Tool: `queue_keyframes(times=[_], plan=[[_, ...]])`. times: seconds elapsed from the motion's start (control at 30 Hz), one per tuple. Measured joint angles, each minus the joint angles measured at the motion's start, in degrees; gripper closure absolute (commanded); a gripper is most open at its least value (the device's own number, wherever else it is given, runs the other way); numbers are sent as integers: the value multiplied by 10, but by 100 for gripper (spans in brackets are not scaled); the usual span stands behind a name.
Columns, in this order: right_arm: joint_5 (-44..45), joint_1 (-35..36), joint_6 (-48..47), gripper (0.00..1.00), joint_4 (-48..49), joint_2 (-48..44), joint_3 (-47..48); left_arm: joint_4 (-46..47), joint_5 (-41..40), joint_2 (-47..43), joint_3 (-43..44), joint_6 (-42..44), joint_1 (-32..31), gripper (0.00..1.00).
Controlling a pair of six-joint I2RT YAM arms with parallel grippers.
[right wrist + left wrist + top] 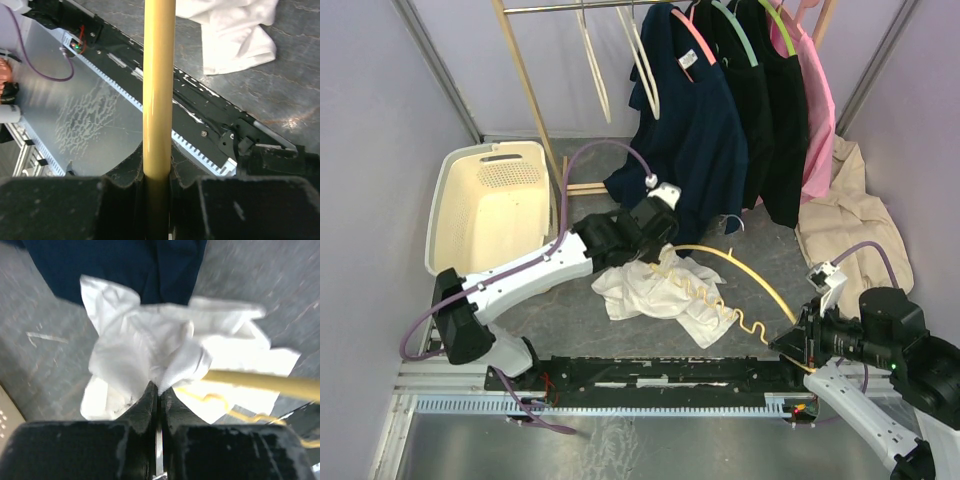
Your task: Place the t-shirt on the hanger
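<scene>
Your left gripper (159, 390): jaws pressed together on a fold of the t-shirt (150, 350). The cloth stands up in a bunch from the fingertips.
Your right gripper (159, 187): closed round one arm of the hanger (159, 90). The yellow bar runs straight out from between the fingers.
Position of t-shirt: crumpled in a heap at the middle of the table (570, 315), just far of the base rail (650, 372) and just near of the hanging navy shirt (690, 140).
Position of hanger: it arcs from the right gripper at the near right, up and left across the table. Its far end meets the cloth right beside the left gripper.
Lower bar of hanger: a wavy yellow bar lies over the right part of the heap, under the hanger's arc.
Done: both task items are in hand, one per gripper, and have been brought together at the middle of the table.
Not done: the t-shirt is bunched, not spread. No shoulder sits over a hanger arm and nothing hangs from the hanger.
Cannot tell: whether the hanger's far end is inside the neck opening or only lies against the cloth. The folds hide it, and the metal hook is not made out.
Progress estimate: early to middle. You still have to thread both hanger arms into the shoulders and then release the cloth.
Caution: the pinched fold may hold several layers, which could close the opening you need.
</scene>
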Motion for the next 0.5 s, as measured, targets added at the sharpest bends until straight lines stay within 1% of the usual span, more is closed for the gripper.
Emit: queue_keyframes(times=[0.13,0.2,0.33,0.5], plan=[[17,0,-18,99,-10,6,-1,7,7,-37,-101,-33,-8,97],[14,0,-27,99,-2,13,-5,6,7,-59,-132,-49,-10,97],[-14,0,-42,99,27,30,-25,8,4,-101,-161,-73,-12,97],[-62,0,-58,99,60,49,-33,8,-12,-132,-166,-88,-12,97]])
